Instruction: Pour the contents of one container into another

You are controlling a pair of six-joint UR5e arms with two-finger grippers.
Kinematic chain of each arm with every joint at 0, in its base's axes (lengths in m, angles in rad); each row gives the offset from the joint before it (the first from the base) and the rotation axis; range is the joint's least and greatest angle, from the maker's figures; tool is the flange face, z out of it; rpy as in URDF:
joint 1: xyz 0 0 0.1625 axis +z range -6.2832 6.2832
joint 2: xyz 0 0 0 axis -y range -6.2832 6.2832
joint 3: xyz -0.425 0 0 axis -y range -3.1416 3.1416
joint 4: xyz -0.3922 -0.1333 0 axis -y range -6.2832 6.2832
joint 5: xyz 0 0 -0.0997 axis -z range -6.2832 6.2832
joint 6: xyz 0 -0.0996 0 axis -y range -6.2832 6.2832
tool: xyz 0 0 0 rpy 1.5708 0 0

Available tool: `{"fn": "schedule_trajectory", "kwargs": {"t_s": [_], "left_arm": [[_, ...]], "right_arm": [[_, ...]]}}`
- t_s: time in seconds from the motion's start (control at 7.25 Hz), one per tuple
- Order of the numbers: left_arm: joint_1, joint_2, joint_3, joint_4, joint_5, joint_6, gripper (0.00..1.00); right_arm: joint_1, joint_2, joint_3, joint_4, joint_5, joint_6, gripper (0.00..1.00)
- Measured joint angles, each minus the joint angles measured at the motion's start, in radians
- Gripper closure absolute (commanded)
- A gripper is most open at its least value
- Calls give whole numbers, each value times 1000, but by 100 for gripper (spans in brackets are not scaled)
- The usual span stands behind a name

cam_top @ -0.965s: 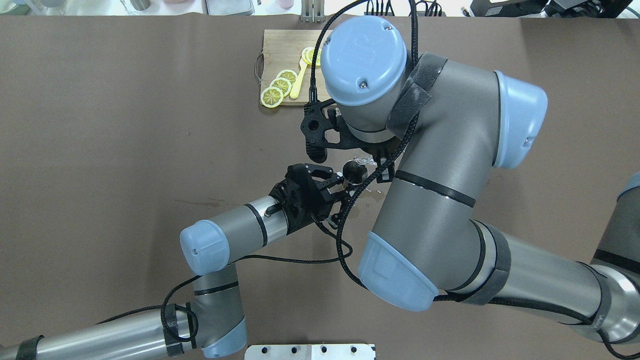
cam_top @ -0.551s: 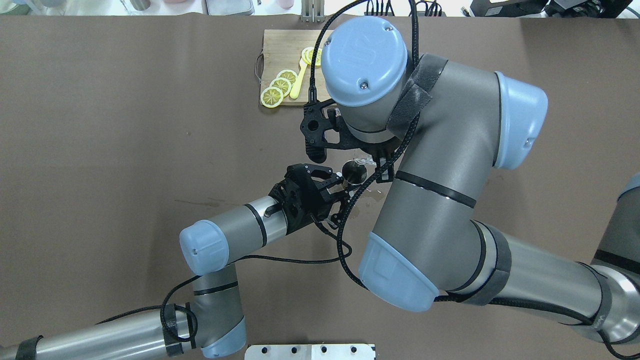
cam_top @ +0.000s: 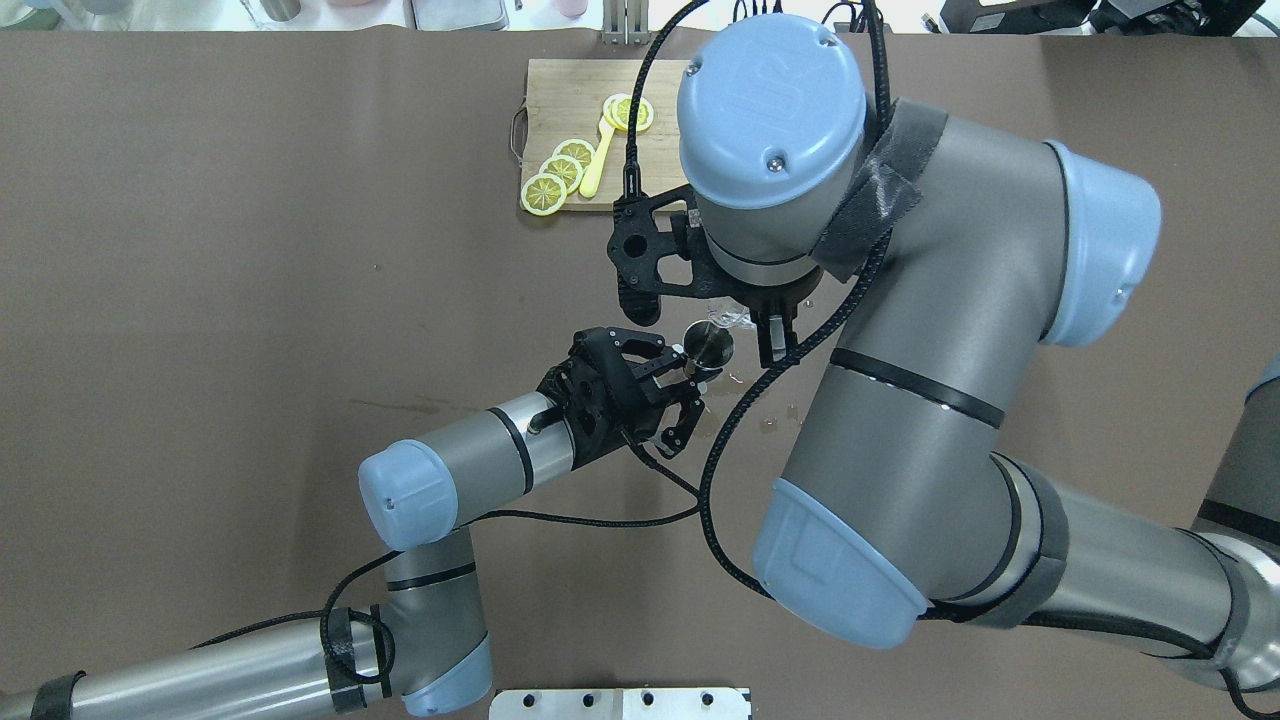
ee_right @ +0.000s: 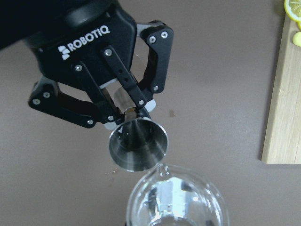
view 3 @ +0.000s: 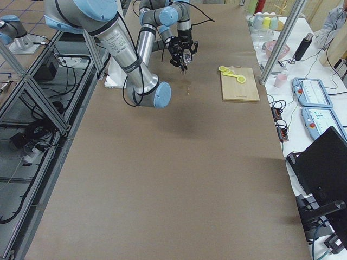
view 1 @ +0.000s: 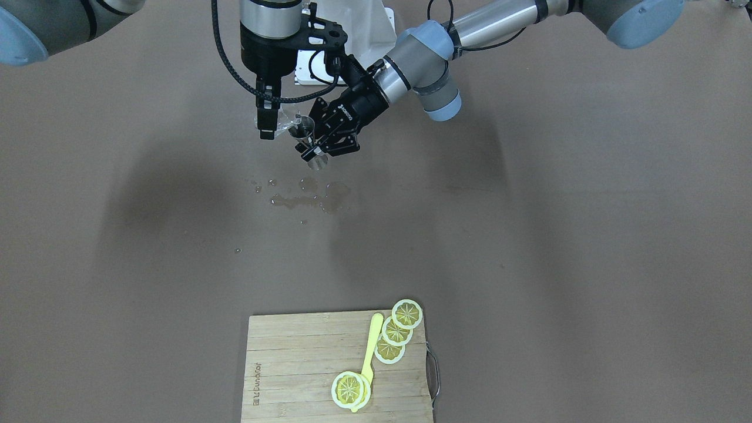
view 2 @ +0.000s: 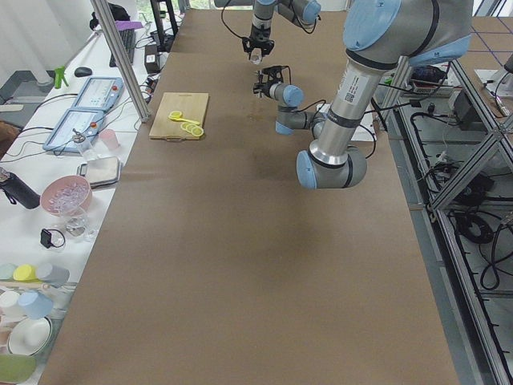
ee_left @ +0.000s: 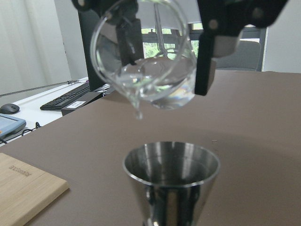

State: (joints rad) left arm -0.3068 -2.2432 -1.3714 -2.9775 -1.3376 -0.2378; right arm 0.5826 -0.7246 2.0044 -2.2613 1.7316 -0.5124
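Above the steel jigger (ee_left: pixel 171 176), you see the clear cup (ee_left: pixel 146 61) tilted, liquid inside, a drop below its lip. Right fingers (ee_left: pixel 206 56) grasp cup; left fingers (ee_right: pixel 157 61) grasp jigger's waist.

Brown-covered table (cam_top: pixel 200 200); white side bench (view 2: pixel 20 249) alongside; aluminium frame posts (view 2: pixel 120 56); cables across floor (view 2: pixel 493 152).

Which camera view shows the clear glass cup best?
The left wrist-mounted view: the glass cup is large and sharp, tilted, with liquid inside and a drop at its lip above the jigger. The right wrist-mounted view shows its rim from above. The overhead and front-facing views show a small glint. The side views show barely anything.
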Motion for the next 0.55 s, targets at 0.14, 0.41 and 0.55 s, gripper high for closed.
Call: {"fn": "schedule_trajectory", "kwargs": {"t_s": [0.14,0.41,0.55], "left_arm": [[0,0,0,0,0,0,100],[-2,3,-2,-1,0,4,100],[-9,9,-5,-3,-1,5,100]], "right_arm": [[3,-11,29,-1,11,0,100],[23,-46,97,2,51,-2,100],[43,-66,123,20,78,-4,100]]}}
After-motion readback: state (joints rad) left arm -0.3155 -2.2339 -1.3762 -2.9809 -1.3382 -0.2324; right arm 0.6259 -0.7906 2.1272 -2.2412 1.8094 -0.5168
